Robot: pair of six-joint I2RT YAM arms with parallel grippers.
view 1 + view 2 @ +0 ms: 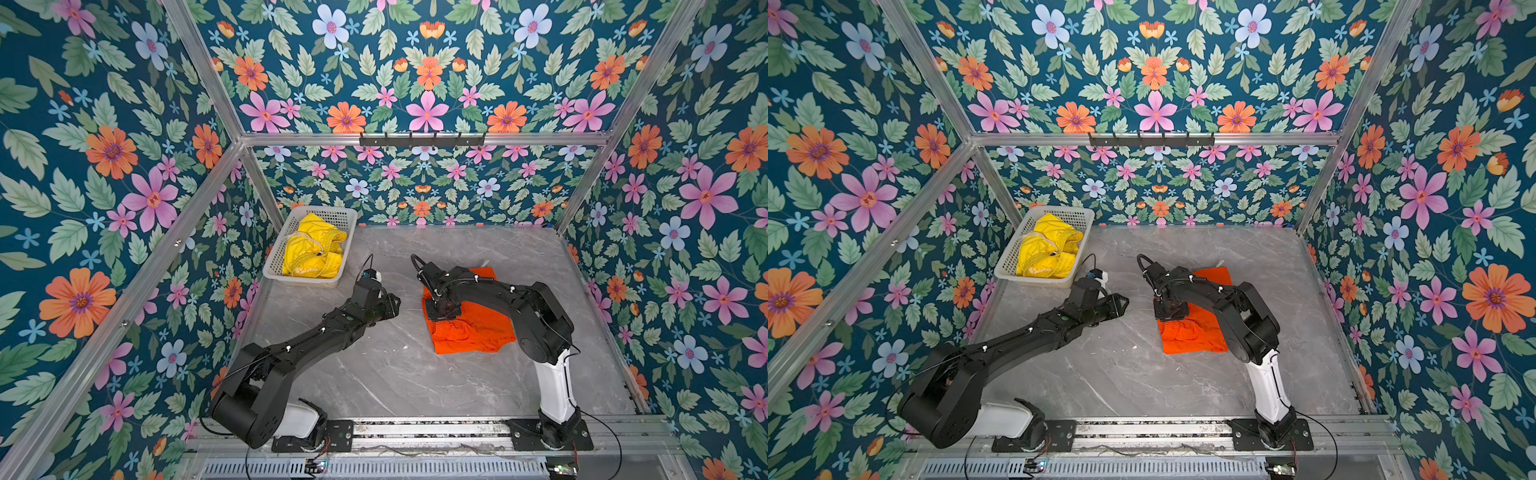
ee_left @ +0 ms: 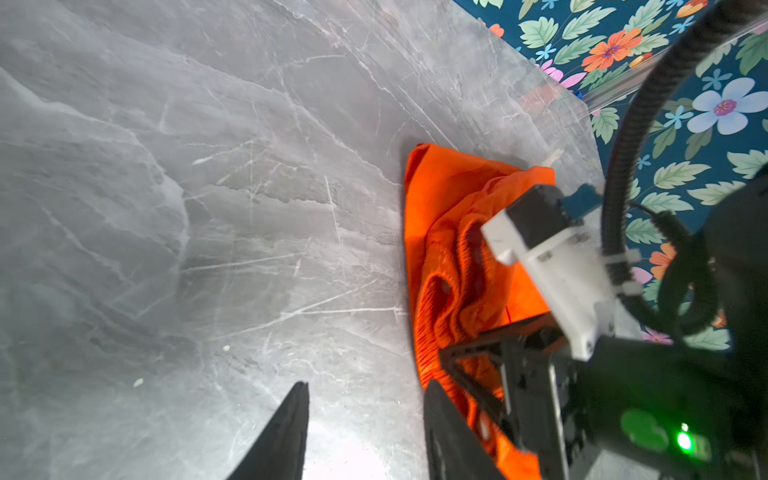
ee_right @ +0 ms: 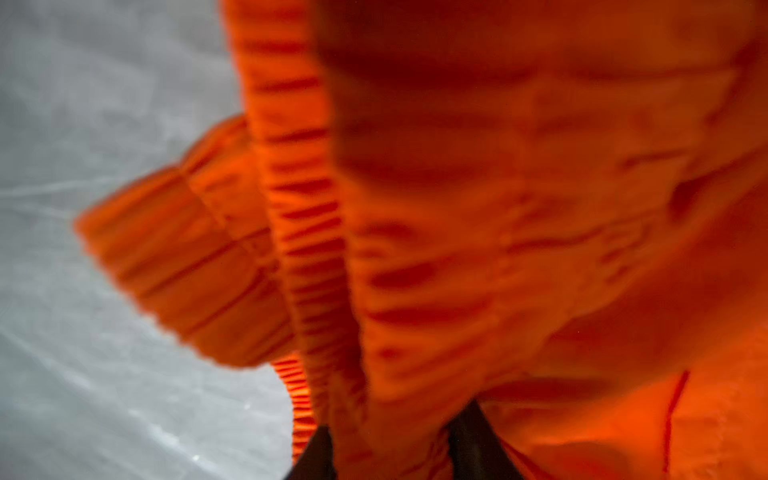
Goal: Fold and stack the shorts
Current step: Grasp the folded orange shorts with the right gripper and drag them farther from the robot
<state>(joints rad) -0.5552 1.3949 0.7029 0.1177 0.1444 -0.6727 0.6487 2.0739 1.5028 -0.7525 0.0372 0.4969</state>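
Observation:
The orange shorts (image 1: pixel 473 328) (image 1: pixel 1192 332) lie partly folded on the right half of the grey table, a whitish drawstring end poking out at the far edge. My right gripper (image 1: pixel 442 311) (image 1: pixel 1169 311) is down on their near-left part. In the right wrist view the gathered waistband (image 3: pixel 299 208) stands bunched up, and fabric fills the gap between the right gripper (image 3: pixel 395 432) fingers. My left gripper (image 1: pixel 392 301) (image 2: pixel 365 384) hovers open just left of the orange shorts (image 2: pixel 449 232), holding nothing. The yellow shorts (image 1: pixel 311 249) (image 1: pixel 1050 249) lie crumpled in the basket.
The white perforated basket (image 1: pixel 332 212) (image 1: pixel 1067 210) stands at the table's back left, against the wall. Floral walls and aluminium posts close in the grey marble table (image 1: pixel 395 374) on three sides. The arm bases sit on a rail along the front edge.

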